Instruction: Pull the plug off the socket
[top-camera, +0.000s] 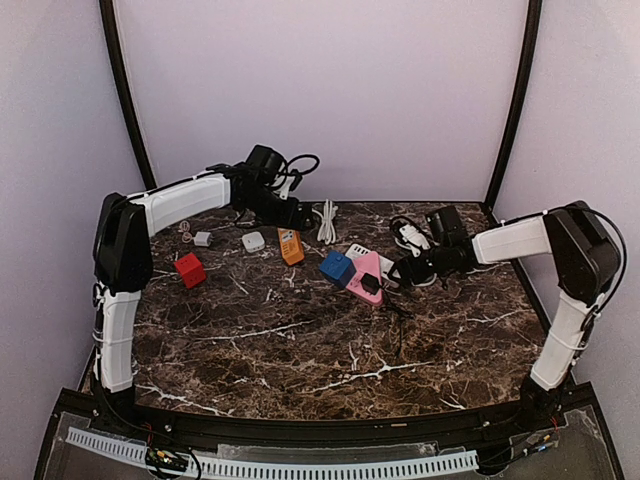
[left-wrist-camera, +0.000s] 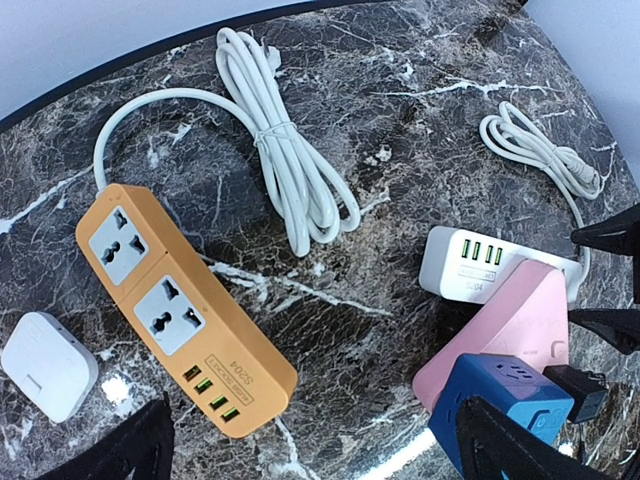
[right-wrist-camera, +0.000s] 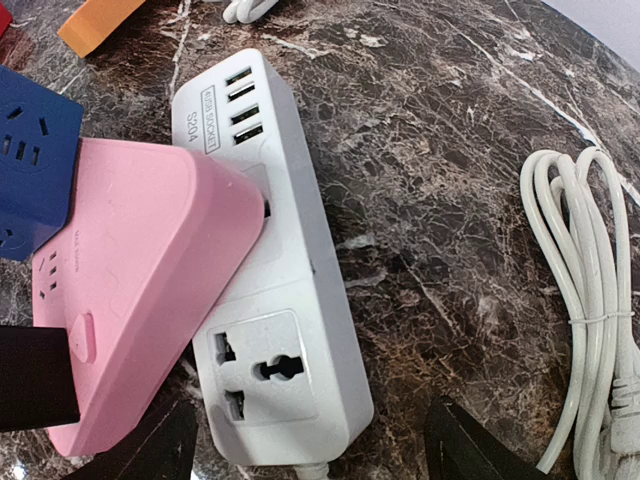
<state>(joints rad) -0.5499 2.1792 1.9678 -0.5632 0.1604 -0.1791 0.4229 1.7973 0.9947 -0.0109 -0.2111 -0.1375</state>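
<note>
ok so the black plug is stuck in the near end of the pink triangular plastic socket block, around mid-tabletop and a bit to the right. in the right wrist view it's just a black chunk at the left edge, so i can't see the prongs. the pink block lies across the white plastic power strip and covers one of its sockets. can't tell if it's actually plugged into it. a blue plastic cube socket sits right up against the pink block's left side.

the right hand is low at the universal-socket end of the white strip with its jaws apart. one finger is on the pink block's side, the other is over bare marble, and the strip's end is between them. it isn't grasping anything, and i can't see it touching the plug.

the left hand is up at the back, spread wide and empty, hanging over the orange plastic power strip. near that are a tied bundle of white cable and a small white square adapter. a red plastic cube sits further left on the dark brown marble-look tabletop. another tied bundle of white cable lies just right of the white strip.
</note>
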